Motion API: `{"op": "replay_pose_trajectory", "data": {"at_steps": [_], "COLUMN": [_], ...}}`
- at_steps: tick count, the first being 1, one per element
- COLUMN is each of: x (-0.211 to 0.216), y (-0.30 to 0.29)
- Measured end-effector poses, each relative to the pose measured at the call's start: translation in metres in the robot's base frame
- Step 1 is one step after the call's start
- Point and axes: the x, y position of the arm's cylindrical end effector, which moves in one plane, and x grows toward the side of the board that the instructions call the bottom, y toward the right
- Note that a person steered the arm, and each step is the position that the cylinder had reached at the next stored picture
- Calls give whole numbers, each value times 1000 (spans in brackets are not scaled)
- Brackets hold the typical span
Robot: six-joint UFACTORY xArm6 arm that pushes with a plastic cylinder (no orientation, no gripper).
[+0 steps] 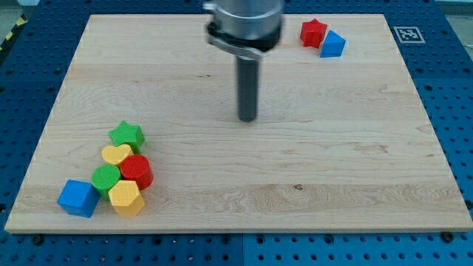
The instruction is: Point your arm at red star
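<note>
Blue pegboard framed the wooden desk (355, 148). No claw showed, only my tip (247, 119) mid-desk; the red star (313, 32) lay well apart, toward the view's upper right, touching a blue block (333, 45).

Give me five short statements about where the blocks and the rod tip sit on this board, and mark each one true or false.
1. The red star touches the blue block beside it. True.
2. My tip touches the red star. False: it stands apart, on bare wood below and to the view's left.
3. The green star tops the cluster at the view's bottom left. True.
4. The yellow heart lies beside the red star. False: it sits in that cluster.
5. The board holds one blue block. False: another blue cube lies bottom left.
</note>
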Motion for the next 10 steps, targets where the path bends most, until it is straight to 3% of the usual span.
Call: {"op": "replay_pose_trajectory", "data": {"at_steps": [3, 4, 6, 8, 10], "x": [0, -27, -164, -195, -197], "y": [2, 9, 29, 36, 81]}}
